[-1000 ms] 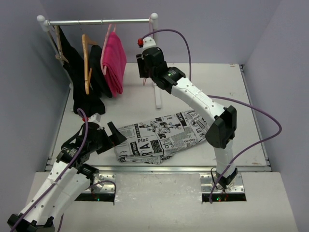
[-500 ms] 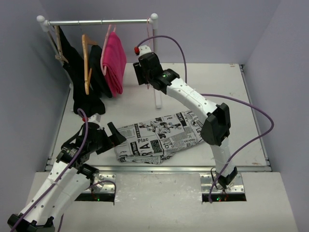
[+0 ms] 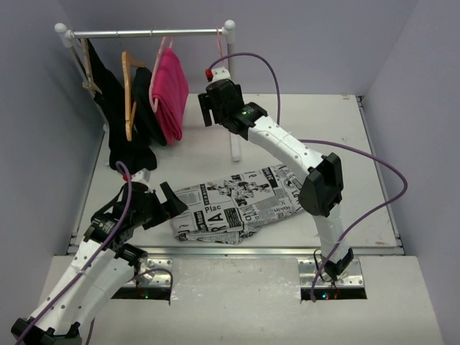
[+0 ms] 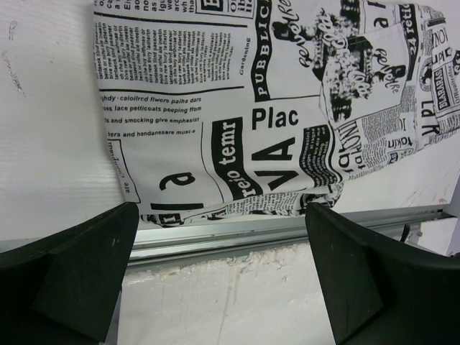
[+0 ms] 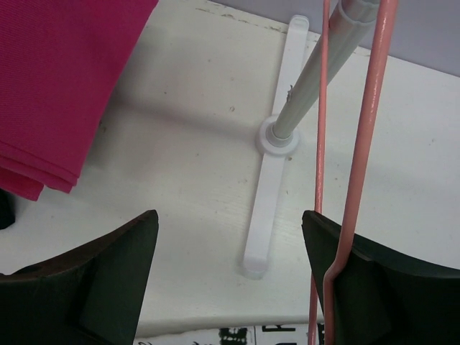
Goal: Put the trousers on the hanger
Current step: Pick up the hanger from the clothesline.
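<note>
Trousers (image 3: 237, 205) hug the table's (image 3: 359, 136) near edge, left gripper (image 4: 223, 277) spread wide over them. Right gripper (image 5: 230, 277) released — hanger (image 5: 359, 165) just beside one finger.

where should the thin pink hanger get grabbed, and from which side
Probably a side wire of the hanger below its hook, coming from the arms' side with jaws closing sideways. It hangs upright beside the rack post, its wires running vertically by the open right gripper.

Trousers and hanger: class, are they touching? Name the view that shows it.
Apart. The top view shows the trousers flat on the table, while the hanger hangs from the rail.
</note>
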Robot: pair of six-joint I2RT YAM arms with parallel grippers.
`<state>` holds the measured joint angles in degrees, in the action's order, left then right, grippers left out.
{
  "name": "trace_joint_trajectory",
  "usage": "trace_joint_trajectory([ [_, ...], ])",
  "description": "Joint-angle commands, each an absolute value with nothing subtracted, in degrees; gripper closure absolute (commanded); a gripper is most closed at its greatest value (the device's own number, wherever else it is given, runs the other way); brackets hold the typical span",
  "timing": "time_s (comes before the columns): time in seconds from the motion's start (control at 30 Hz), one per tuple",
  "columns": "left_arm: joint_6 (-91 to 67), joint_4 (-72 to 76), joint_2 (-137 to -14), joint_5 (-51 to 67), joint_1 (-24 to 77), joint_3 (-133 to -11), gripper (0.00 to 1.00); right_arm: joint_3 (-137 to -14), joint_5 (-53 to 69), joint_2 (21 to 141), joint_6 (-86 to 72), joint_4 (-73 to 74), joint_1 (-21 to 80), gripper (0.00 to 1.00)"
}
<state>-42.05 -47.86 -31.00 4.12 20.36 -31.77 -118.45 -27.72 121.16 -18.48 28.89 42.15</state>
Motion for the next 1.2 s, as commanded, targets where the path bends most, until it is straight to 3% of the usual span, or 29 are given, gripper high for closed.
trace_joint_trajectory([
  [0.0, -40.7, -46.0, -30.4, 4.8, 20.8, -32.4, 0.00, -117.3, -29.0, 117.5, -17.2, 29.2, 42.5, 0.17],
  [0.3, -40.0, -45.6, -29.8, 5.9, 20.8, -32.3, 0.00, -105.2, -23.7, 107.1, -15.0, 19.7, 42.5, 0.16],
  [0.6, -39.5, -45.9, -29.1, 6.1, 20.8, -32.1, 0.00, -107.0, -25.8, 108.6, -12.8, 20.1, 42.5, 0.16],
  [0.9, -39.1, -45.8, -28.6, 6.5, 20.8, -32.0, 0.00, -111.0, -24.9, 115.6, -14.6, 25.4, 41.8, 0.29],
  [1.17, -38.8, -46.1, -28.2, 6.8, 20.8, -31.9, 0.00, -111.7, -26.2, 117.8, -14.1, 24.8, 41.4, 0.56],
])
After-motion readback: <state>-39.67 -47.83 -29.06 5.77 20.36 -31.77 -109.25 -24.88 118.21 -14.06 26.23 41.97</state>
